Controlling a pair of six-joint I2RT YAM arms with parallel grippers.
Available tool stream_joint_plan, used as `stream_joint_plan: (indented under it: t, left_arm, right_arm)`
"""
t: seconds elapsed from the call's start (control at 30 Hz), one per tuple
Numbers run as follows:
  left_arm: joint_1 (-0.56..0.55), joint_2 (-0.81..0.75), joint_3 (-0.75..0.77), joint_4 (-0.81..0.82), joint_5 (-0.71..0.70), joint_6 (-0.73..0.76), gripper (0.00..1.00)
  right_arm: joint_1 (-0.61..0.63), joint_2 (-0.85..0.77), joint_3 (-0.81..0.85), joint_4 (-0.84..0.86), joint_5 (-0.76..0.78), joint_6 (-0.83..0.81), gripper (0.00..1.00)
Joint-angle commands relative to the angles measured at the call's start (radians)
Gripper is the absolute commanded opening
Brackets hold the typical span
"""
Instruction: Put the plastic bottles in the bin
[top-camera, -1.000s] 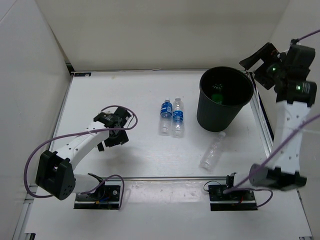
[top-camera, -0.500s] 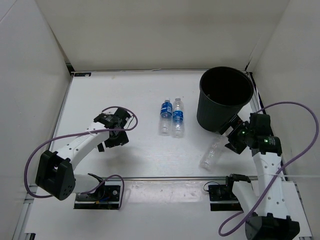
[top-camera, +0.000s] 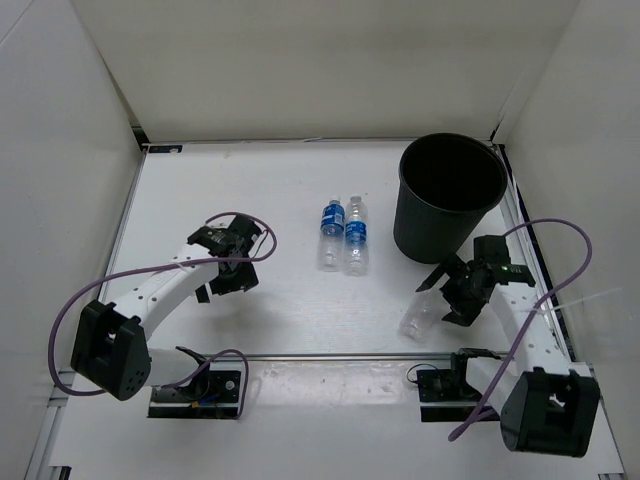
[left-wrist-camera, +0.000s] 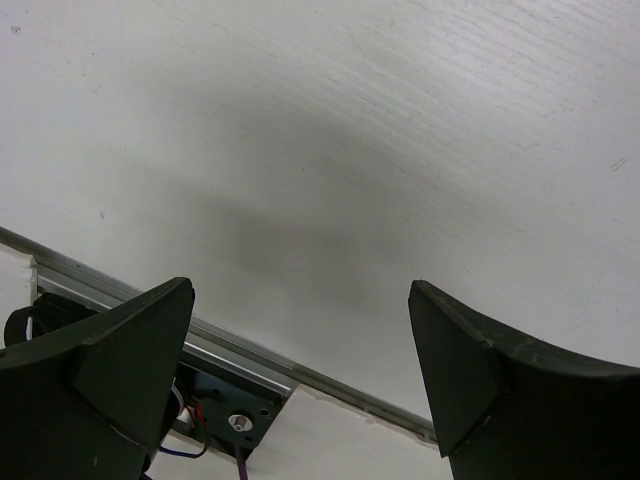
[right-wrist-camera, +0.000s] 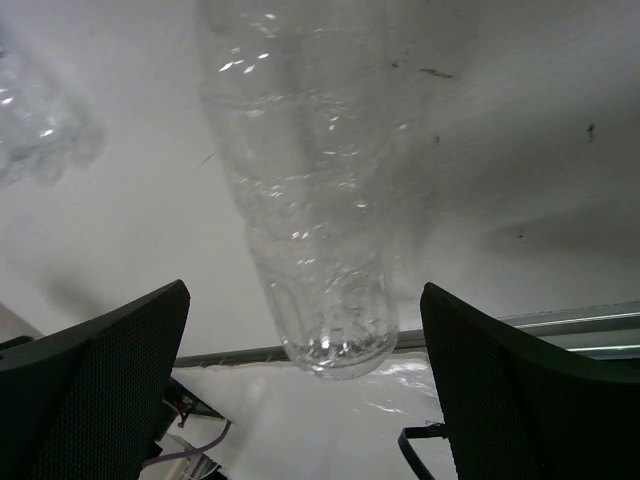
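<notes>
In the top view the inside of the black bin (top-camera: 436, 238) is too dark to tell what lies in it. The right gripper (top-camera: 443, 299) covers the upper end of the plain clear bottle (top-camera: 415, 320). The print on the two blue-labelled bottles (top-camera: 332, 222) is too small to read. In the right wrist view the clear bottle (right-wrist-camera: 300, 220) runs off the 12 o'clock edge, so its cap end is unseen. A blurred clear shape (right-wrist-camera: 40, 120) at 10 o'clock, cut by the frame, cannot be named. The fingers (right-wrist-camera: 100, 380) are cropped at 6 o'clock.
</notes>
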Motion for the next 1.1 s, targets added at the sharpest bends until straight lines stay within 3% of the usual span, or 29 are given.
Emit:
stream_joint_plan:
  t: [0.0,0.3,0.33,0.43,0.47,0.5,0.67,0.8,0.87,0.97,1.07]
  left_arm:
    - [-0.004,-0.009,0.037,0.0,-0.008,0.013,1.0]
    - [-0.004,-0.02,0.037,-0.02,-0.017,-0.016,1.0]
    - [-0.004,-0.02,0.037,-0.02,-0.017,-0.016,1.0]
    - [-0.004,-0.029,0.026,-0.03,-0.026,-0.038,1.0]
    - [-0.004,-0.029,0.026,-0.03,-0.026,-0.038,1.0]
    - [-0.004,-0.04,0.017,-0.03,-0.026,-0.047,1.0]
    - [-0.004,-0.04,0.006,-0.02,-0.026,-0.067,1.0]
    - [-0.004,-0.017,0.031,-0.011,-0.026,-0.088,1.0]
    - [-0.004,-0.002,0.058,0.001,-0.026,-0.088,1.0]
    - [-0.004,0.04,0.12,0.012,-0.005,-0.065,1.0]
    - [-0.004,0.078,0.193,0.03,0.004,-0.03,1.0]
  right_arm:
    - [0.021,0.051,-0.027,0.071,0.06,0.008,1.0]
    - [0.083,0.285,0.001,0.149,0.071,-0.013,0.83]
    - [0.083,0.286,0.001,0.134,0.071,-0.013,0.7]
    - [0.083,0.278,0.01,0.082,0.051,-0.013,0.55]
    - [0.083,0.263,0.03,0.027,0.042,-0.013,0.41]
    - [0.083,0.219,0.042,-0.007,0.033,-0.003,0.37]
    - [0.083,0.04,0.269,-0.289,0.008,-0.003,0.36]
    - [0.083,-0.01,0.605,-0.423,-0.061,-0.012,0.36]
    - [0.083,0.02,0.819,-0.423,-0.078,-0.003,0.36]
    - [0.083,0.113,1.081,-0.332,0.045,0.02,0.36]
    - [0.083,0.23,1.179,-0.218,0.21,-0.048,0.36]
